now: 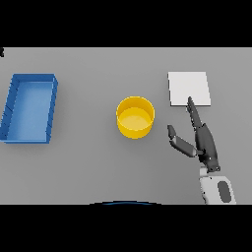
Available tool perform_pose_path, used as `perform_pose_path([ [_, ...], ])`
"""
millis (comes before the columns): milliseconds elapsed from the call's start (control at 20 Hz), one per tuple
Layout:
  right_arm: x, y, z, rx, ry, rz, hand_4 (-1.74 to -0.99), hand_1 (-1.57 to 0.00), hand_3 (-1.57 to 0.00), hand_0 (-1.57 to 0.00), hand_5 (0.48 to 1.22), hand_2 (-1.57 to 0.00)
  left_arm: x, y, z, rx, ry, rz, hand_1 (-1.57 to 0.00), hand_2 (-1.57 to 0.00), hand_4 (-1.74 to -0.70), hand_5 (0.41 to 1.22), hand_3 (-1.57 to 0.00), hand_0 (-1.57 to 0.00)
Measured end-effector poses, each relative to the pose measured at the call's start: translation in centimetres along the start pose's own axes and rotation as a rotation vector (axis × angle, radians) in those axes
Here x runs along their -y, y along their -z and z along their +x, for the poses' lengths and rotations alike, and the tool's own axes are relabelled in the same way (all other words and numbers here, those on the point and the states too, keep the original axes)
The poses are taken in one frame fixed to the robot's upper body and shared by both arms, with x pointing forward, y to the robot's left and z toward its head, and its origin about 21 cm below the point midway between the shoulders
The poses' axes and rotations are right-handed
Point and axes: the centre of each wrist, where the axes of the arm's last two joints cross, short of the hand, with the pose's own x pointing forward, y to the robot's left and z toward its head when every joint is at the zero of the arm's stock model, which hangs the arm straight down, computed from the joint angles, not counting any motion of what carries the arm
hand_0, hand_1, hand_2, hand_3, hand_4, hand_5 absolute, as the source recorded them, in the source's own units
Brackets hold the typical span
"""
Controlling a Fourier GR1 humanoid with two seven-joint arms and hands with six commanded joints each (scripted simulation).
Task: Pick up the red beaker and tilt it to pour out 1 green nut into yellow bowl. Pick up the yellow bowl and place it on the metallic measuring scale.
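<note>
Yellow bowl (135, 117) upright at the table's middle, nothing holding it.

The right hand (204, 142) waits just right of the bowl, apart from it, fingers straight and spread, fingertips reaching the near edge of the metallic scale (189, 88). A blue tray (15, 106) lies far left on the grey table (88, 167).

A yellow bowl (135, 117) sits in the middle of the grey counter (88, 167). A blue box (29, 108) is far left. The right hand (204, 142) – fingers (193, 112) straight – reaches up to a white square (189, 88).
</note>
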Motion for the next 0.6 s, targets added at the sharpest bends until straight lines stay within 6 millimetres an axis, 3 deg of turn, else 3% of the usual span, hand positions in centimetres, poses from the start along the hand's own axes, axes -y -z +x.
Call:
perform_pose_path([
  [300,-0.2,0.1,-0.1,0.009,0.008,-0.003,-1.186,0.00,0.00,0.00,0.687,0.00,2.6,-3.6,-4.3,-0.093,-0.065,-0.017,-1.57,-1.57,-1.74,1.221,-1.38,-1.57],
  [500,-0.4,0.1,0.1,-0.003,0.012,-0.006,-1.168,0.00,0.00,0.00,0.679,0.00,3.3,-5.5,-5.8,-0.147,-0.082,-0.074,-1.57,-1.57,-1.73,0.955,-1.37,-1.57],
  [550,-0.5,0.1,0.0,-0.011,0.013,-0.001,-1.165,0.00,0.00,0.00,0.678,0.00,3.5,-5.9,-5.9,-0.160,-0.069,-0.105,-1.57,-1.57,-1.66,0.888,-1.41,-1.57],
  [600,-0.3,0.3,0.0,-0.003,0.009,-0.004,-1.165,0.00,0.00,0.00,0.675,0.00,3.4,-6.3,-6.1,-0.155,-0.045,-0.148,-1.57,-1.57,-1.49,0.827,-1.37,-1.57],
])
